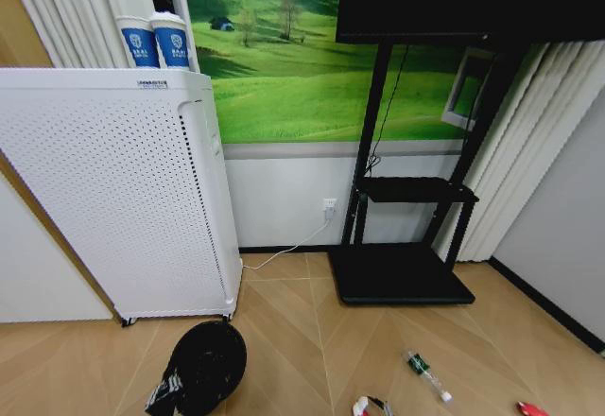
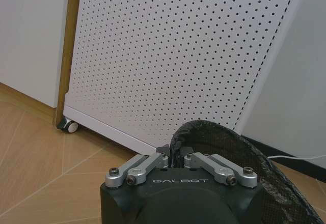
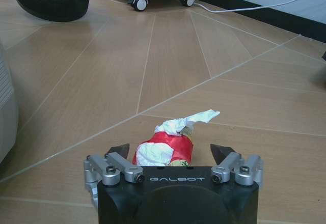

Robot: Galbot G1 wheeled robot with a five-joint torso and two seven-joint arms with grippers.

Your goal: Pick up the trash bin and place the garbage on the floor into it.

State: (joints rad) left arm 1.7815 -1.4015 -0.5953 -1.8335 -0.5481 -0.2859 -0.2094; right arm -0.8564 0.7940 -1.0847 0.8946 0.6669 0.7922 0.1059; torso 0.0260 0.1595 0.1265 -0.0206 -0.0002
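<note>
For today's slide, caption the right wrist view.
Open right hand straddling the red-and-white wrapper on the wooden floor.

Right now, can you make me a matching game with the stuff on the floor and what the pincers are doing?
Things:
1. bin
2. wrapper
3. bottle
4. cups

Places:
A. lying alone on the floor
B. on top of the white cabinet
C. rim held by the left pincer
D. between the open right pincer fingers

Pairs: 1-C, 2-D, 3-A, 4-B
</note>
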